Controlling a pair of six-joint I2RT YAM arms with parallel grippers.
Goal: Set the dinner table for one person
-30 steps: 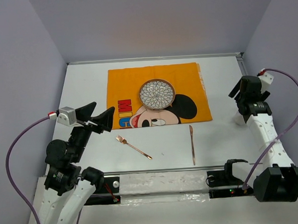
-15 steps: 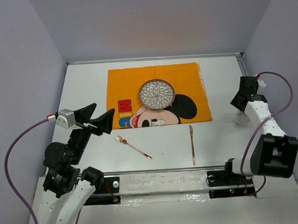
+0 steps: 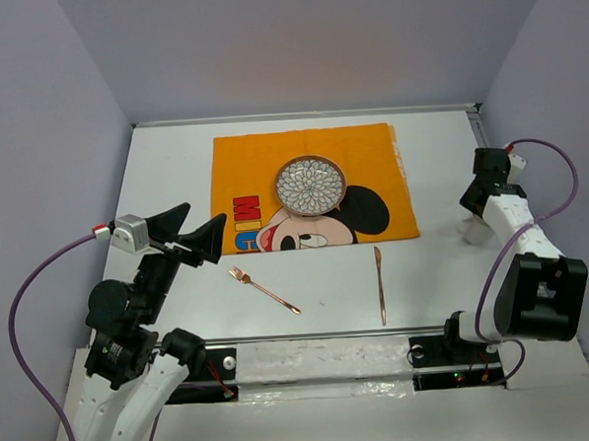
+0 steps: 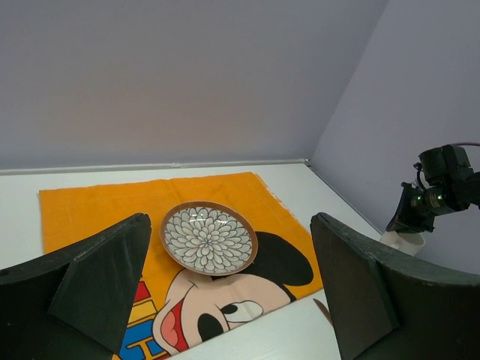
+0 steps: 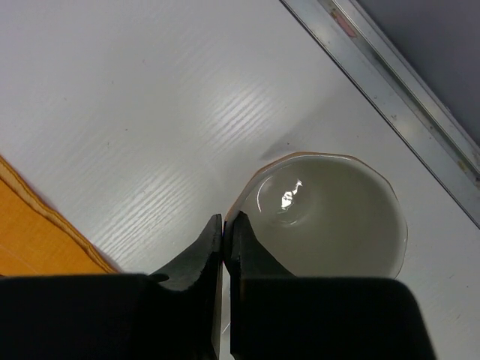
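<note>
the white counter [image 3: 429, 154] is walled by pale grey-lilac panels, with a metal strip [image 5: 375, 67] running along its right edge. an orange cartoon-printed placemat [image 3: 252, 163] lies flat toward the far edge, about midway between the left and right edges. a round plate [image 3: 310, 185] with a petal pattern and a brown rim sits on the placemat, a little right of the mat's middle and about midway between the mat's near and far edges.

on the bare counter between the placemat and the near edge lie two copper-coloured pieces. a fork [image 3: 264, 289] is left of the middle, set on a slant with its tines toward the far left. a knife [image 3: 380, 285] is right of the middle, lying straight from near to far, its far tip close to the mat's near edge. the two are well apart.

a small pale cup [image 5: 330, 210] stands upright near the right edge, well clear of the placemat's right side. the right pincer [image 5: 225, 221] comes down on it from above, its fingers pressed almost together and pinching the cup's rim on the side toward the mat, one finger inside the cup and one outside.

the left pincer [image 3: 205, 211] hangs above the near left part of the counter, spread wide and holding nothing, aimed toward the placemat and plate.
</note>
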